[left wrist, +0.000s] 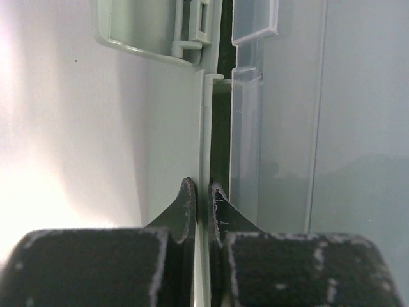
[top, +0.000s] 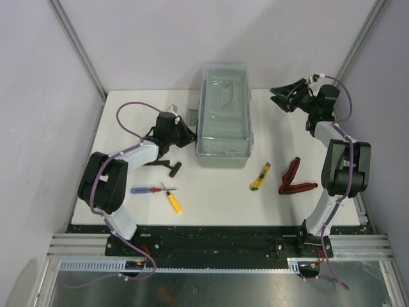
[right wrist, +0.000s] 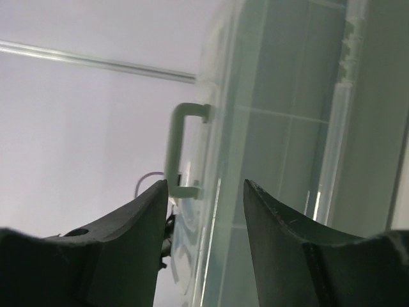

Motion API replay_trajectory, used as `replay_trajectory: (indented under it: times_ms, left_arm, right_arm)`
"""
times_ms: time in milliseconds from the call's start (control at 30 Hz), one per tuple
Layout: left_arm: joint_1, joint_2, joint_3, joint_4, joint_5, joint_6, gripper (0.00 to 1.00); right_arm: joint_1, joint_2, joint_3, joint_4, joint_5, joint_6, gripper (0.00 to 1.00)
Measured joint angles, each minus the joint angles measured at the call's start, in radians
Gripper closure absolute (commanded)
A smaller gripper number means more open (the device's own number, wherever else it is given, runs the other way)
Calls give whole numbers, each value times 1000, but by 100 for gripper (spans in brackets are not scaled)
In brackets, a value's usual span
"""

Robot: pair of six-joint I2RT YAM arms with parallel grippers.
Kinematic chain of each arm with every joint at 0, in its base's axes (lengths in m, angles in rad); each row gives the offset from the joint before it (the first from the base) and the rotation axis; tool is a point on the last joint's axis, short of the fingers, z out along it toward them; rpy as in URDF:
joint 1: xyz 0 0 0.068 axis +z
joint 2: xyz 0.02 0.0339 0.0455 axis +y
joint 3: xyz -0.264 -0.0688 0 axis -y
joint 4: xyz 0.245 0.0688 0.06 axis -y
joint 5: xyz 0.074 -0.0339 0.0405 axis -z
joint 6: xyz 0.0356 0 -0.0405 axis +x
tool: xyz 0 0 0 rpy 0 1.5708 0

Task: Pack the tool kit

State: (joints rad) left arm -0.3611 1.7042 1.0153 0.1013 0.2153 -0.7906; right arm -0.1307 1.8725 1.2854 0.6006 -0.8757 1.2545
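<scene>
Green box (top: pixel 222 118), lid (top: pixel 223 96) looks down; hammer (top: pixel 171 167), screwdrivers (top: pixel 150 190), knife (top: pixel 260 177), pliers (top: pixel 294 179) lie on worktop (top: pixel 217 201), so you've packed nothing yet. Left tool (left wrist: pixel 202 185) pinches box rim; right tool (right wrist: pixel 206 183) spread, holding nothing.

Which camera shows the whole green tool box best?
The top external view: the whole tool box is visible from above. The left wrist shows only its edge, pinched by the left gripper; the right wrist shows one side and the handle.
</scene>
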Motion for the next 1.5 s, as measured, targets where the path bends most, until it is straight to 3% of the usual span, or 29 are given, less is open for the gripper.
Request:
replay_trajectory:
  times_ms: [167,367,467,800,967,1167,1500]
  left_arm:
    - [1,0,0,1,5,6,100]
    - [2,0,0,1,8,7,100]
    - [4,0,0,0,8,10,100]
    - [6,0,0,1,19,13,100]
    - [6,0,0,1,20,13,100]
    - [6,0,0,1,19,12,100]
    - [10,-4,-10,10,13,-3,100]
  right_arm:
    - [112,-32,79,-323,113,-294,41]
    - [385,-92,278,-635,383,-588,39]
    - [466,-98,358,-715,488,-656,39]
    - [511,-21,475,-919,732,-728,41]
    - [529,10,478,-964,766,-746,58]
    - [537,23,513,-968,730,-752,95]
    - [435,19,516,-985,560,-616,100]
